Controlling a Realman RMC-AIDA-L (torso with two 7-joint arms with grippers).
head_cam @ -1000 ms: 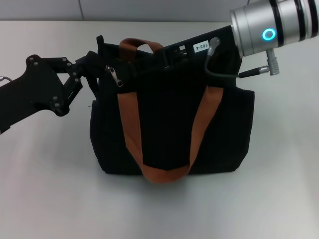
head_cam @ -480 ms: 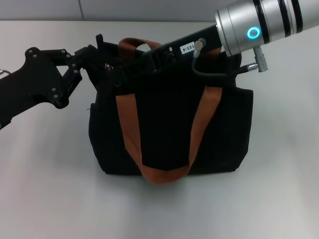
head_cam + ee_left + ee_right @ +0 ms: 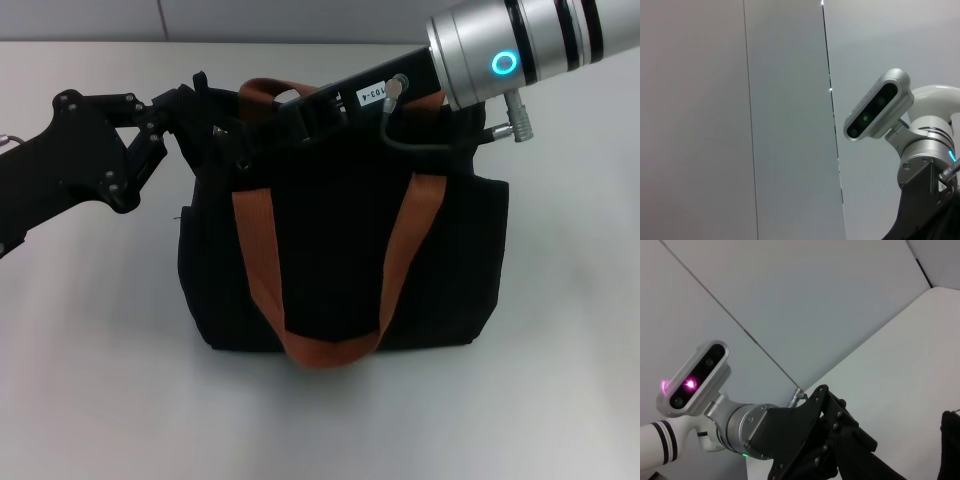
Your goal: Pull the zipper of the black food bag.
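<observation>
Up top left of the head view, my left gripper (image 3: pixel 195 105) is pinching the corner of the black food bag (image 3: pixel 340 250). My right gripper (image 3: pixel 255 145) reaches across the top edge, where the zipper should be, but it's hidden, and I can't tell if those fingers have it. Likely risk: they slip off, or the bag lifts off the table (image 3: pixel 560 380).
</observation>
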